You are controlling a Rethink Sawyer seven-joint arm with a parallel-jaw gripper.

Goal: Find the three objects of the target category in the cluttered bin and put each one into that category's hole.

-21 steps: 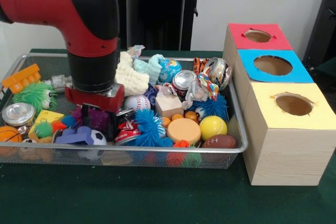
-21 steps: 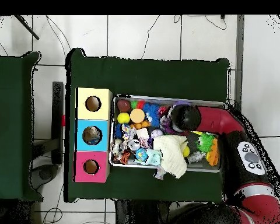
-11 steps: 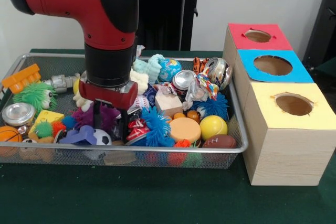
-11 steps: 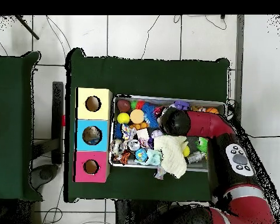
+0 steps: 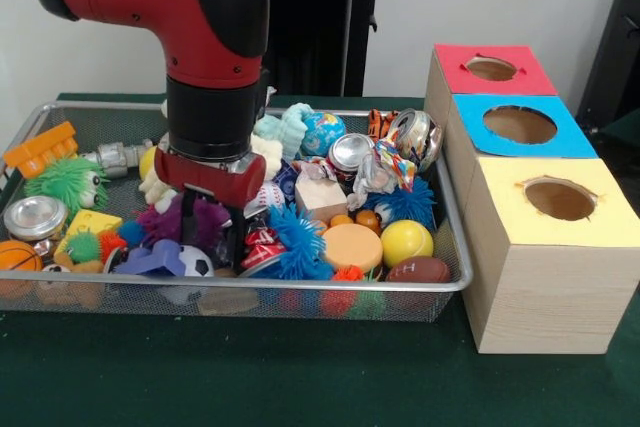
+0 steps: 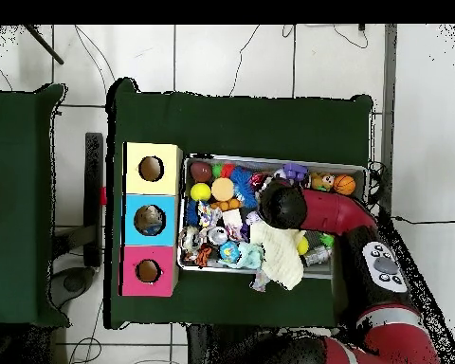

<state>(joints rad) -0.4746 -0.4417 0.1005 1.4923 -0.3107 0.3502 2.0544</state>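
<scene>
Three holed boxes point(image 5: 535, 197) stand at 3 o'clock of the bin point(image 5: 455, 247). My gripper point(image 5: 208, 232) is down among purple point(image 5: 190, 219) and blue spiky toys point(image 5: 295, 242); whether it grips anything I cannot tell.

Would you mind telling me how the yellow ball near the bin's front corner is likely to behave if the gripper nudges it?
The yellow ball looks smooth and round, so it would probably roll. The orange disc and brown football touch it, likely limiting its travel. The mesh bin wall should contain it.
</scene>
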